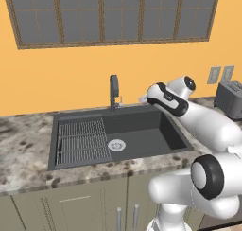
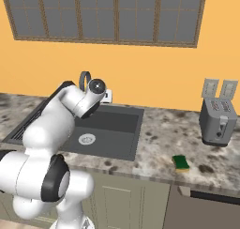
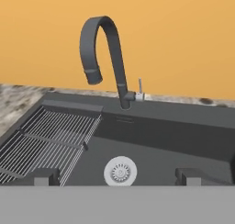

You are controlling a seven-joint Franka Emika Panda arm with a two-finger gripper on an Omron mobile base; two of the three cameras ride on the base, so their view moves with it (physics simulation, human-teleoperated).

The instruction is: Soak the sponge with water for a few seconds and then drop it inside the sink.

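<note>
In the left base view the sink (image 1: 142, 135) fills the middle of the frame, its wire rack (image 1: 80, 140) on the left half and the round drain (image 1: 116, 145) just right of it. The faucet (image 1: 114, 92) stands at the basin's back rim, upper centre, and no stream falls from it. The white arm rises from the lower right and bends toward the back right corner of the basin; the hand itself is hard to make out behind the wrist here.

In the right base view the sponge (image 2: 181, 163) lies green face up on the speckled counter (image 2: 164, 139) at lower right, close to the front edge and well apart from the sink (image 2: 117, 129), with a toaster (image 2: 217, 121) farther back at the right. The arm covers the left of the frame, its wrist over the basin near the faucet.

In the hand view the gripper (image 3: 117, 176) looks across the basin at the faucet (image 3: 103, 58), whose spout curves over at upper left, with a small handle (image 3: 140, 89) beside its base. The two dark fingertips (image 3: 45, 176) stand wide apart at the bottom edge (spread, with nothing between them).

The step in hand seems to be the first: starting the water, with the sponge not yet fetched. The next move likely calls for a short reach forward to that handle, keeping clear of the faucet neck; open room lies above the basin, while the back wall sits close behind.
</note>
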